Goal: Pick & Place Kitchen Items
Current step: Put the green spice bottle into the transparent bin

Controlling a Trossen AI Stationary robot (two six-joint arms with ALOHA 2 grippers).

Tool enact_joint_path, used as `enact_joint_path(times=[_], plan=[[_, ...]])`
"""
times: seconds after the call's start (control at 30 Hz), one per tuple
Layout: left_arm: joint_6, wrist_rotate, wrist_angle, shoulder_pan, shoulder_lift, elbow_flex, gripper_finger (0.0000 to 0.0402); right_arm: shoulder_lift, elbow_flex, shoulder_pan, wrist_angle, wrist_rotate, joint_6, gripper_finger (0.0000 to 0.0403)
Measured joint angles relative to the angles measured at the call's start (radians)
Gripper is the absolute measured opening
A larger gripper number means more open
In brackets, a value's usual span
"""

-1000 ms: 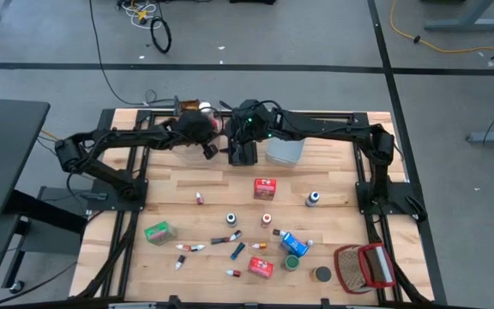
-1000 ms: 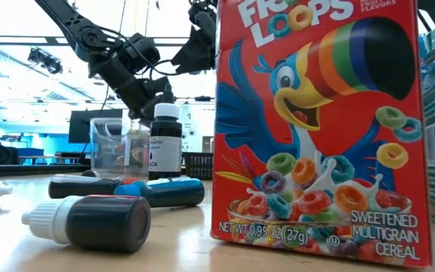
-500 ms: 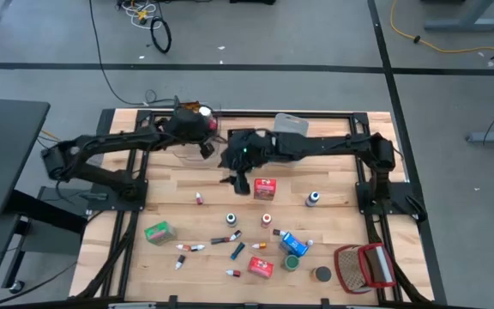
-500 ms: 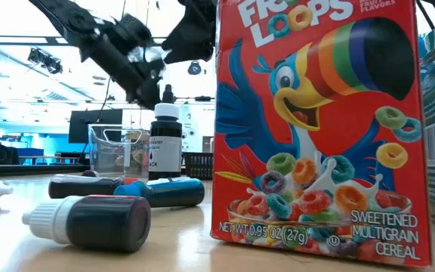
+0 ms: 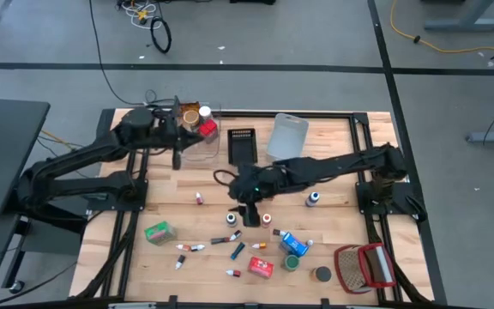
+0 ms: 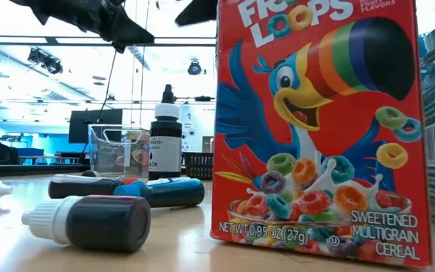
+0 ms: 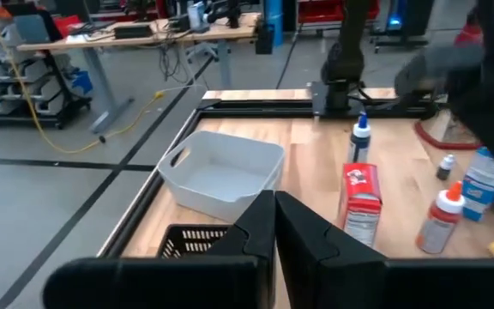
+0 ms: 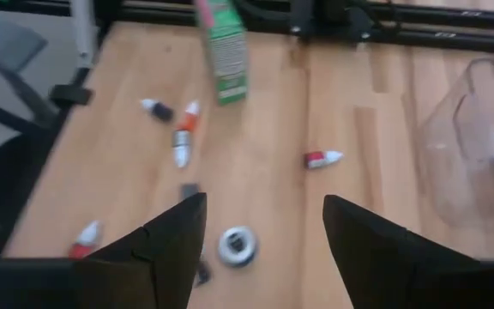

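Small groceries lie scattered over the near half of the wooden table: a green box (image 5: 157, 232), a blue box (image 5: 292, 244), a red box (image 5: 261, 268), tubes (image 5: 190, 247) and little bottles (image 5: 313, 199). My right gripper (image 5: 245, 209) hangs open above the table's middle, over a small white-capped bottle (image 8: 237, 243); nothing is between its fingers. My left gripper (image 7: 274, 225) is shut and empty, raised beside the clear bin (image 5: 197, 137) at the far left, pointing toward the table's right. Another red box (image 7: 363, 202) stands upright in the left wrist view.
A jar and a red item (image 5: 206, 129) sit in the clear bin. A black bin (image 5: 242, 146) and a grey-blue bin (image 5: 287, 137) stand at the far middle. A red-and-white wire basket (image 5: 365, 266) lies at the near right. A cereal box (image 6: 316, 128) fills the low view.
My left gripper has drawn back from over the clear bin toward the table's left edge and risen, tipping up toward level. My right gripper has swung from above the black bin toward the near edge, out over the scattered items in the table's middle.
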Motion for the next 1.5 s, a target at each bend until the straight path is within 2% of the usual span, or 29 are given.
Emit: enact_joint_path(times=[0.17, 0.33, 0.53, 0.67, 0.8, 0.97, 1.03, 1.17, 1.33, 1.5], plan=[[-0.017, -0.020, -0.007, -0.006, -0.032, -0.025, 0.0023, -0.076, 0.000, 0.078, -0.046, 0.034, 0.132, 0.0245], [-0.028, -0.096, -0.008, -0.006, -0.032, -0.028, 0.0035, -0.109, 0.001, 0.162, -0.132, 0.085, 0.213, 0.0245], [-0.018, -0.216, -0.008, -0.005, -0.020, -0.029, 0.0059, -0.100, 0.001, 0.238, -0.257, -0.025, 0.417, 0.0245], [-0.013, -0.251, -0.007, -0.005, -0.015, -0.029, 0.0083, -0.094, 0.000, 0.262, -0.271, -0.028, 0.480, 0.0245], [-0.036, -0.252, 0.005, -0.005, -0.015, -0.029, 0.0109, -0.094, 0.000, 0.262, -0.248, -0.026, 0.440, 0.0245], [-0.072, -0.252, 0.058, -0.005, -0.015, -0.029, 0.0130, -0.084, 0.000, 0.250, -0.123, 0.002, 0.212, 0.0245], [-0.094, -0.252, 0.068, -0.005, -0.015, -0.029, 0.0135, -0.080, 0.000, 0.249, -0.107, -0.004, 0.172, 0.0245], [-0.098, -0.251, 0.055, -0.006, -0.015, -0.029, 0.0137, -0.071, 0.000, 0.259, -0.112, 0.032, 0.198, 0.0249], [-0.096, -0.251, 0.002, -0.005, -0.015, -0.029, 0.0136, -0.052, 0.000, 0.287, -0.116, 0.032, 0.277, 0.0277], [-0.098, -0.251, -0.014, -0.005, -0.015, -0.029, 0.0135, -0.026, 0.000, 0.337, -0.194, 0.021, 0.248, 0.0296]])
